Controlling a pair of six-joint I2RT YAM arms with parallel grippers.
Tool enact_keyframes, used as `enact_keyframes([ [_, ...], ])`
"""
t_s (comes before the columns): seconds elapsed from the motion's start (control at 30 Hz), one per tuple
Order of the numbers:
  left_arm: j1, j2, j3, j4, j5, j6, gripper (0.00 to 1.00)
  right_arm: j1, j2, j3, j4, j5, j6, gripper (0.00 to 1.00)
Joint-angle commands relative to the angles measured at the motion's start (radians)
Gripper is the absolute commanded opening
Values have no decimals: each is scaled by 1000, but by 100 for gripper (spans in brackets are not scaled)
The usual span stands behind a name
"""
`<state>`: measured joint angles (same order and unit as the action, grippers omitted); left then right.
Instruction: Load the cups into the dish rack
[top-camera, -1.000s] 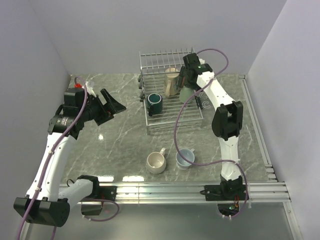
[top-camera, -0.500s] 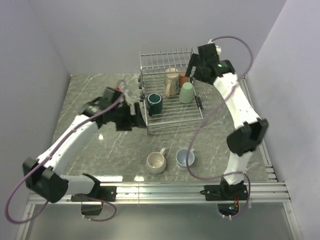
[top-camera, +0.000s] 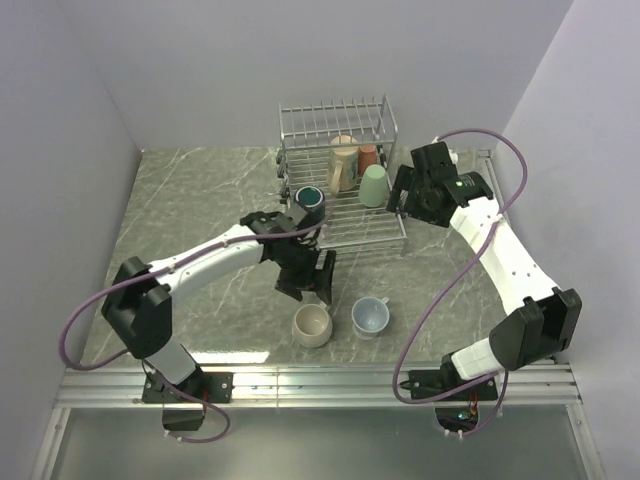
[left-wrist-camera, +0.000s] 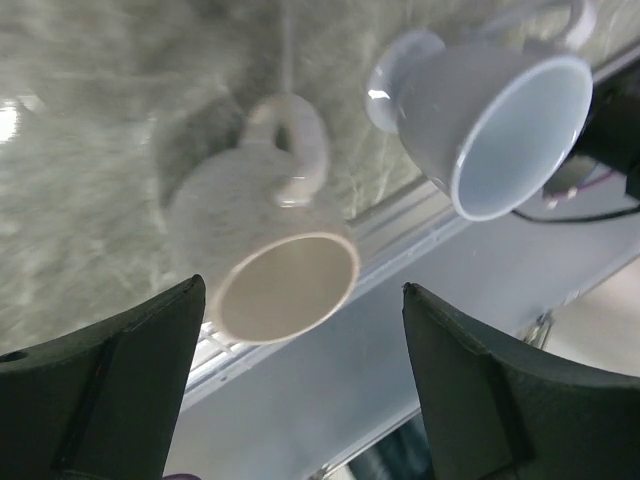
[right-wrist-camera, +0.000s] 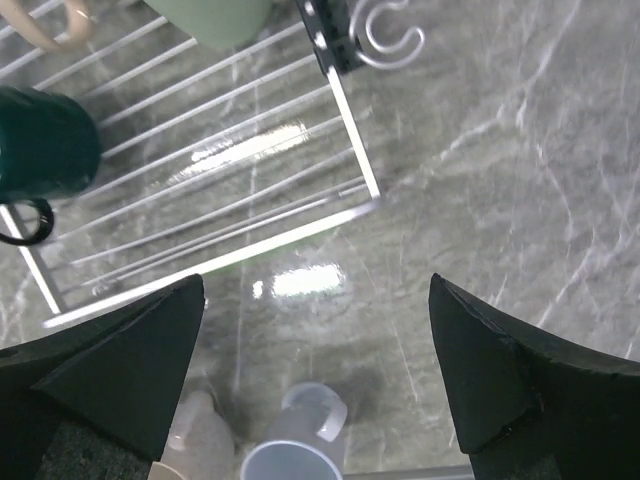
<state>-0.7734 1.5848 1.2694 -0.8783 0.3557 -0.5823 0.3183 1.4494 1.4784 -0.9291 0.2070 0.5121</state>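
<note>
Reaching for the beige mug (top-camera: 312, 325), fifth of six cups to load.
Hovering just above it with left fingers (left-wrist-camera: 120, 380) spread wide, touching nothing; next, probably lowering and closing on its wall. On the counter (top-camera: 200, 200) at 6 o'clock of the dish rack (top-camera: 350, 243), pale blue mug (top-camera: 369, 316) at its 3 o'clock. Right fingers (right-wrist-camera: 120, 370) spread wide, empty, beside the rack. Four mugs (top-camera: 374, 186) racked.
</note>
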Motion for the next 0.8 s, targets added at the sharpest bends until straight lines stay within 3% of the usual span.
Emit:
enact_keyframes([
  [0.0,-61,36,64,15,48,32,85,4,-76,-12,6,6,20,100],
  [0.13,-95,72,99,-11,-6,12,84,4,-95,-32,-11,18,17,100],
  [0.37,-122,-17,88,-64,-150,18,82,1,-115,-81,-4,12,9,100],
  [0.77,-279,-48,5,-24,-201,73,84,-1,-66,-76,3,-12,2,100],
])
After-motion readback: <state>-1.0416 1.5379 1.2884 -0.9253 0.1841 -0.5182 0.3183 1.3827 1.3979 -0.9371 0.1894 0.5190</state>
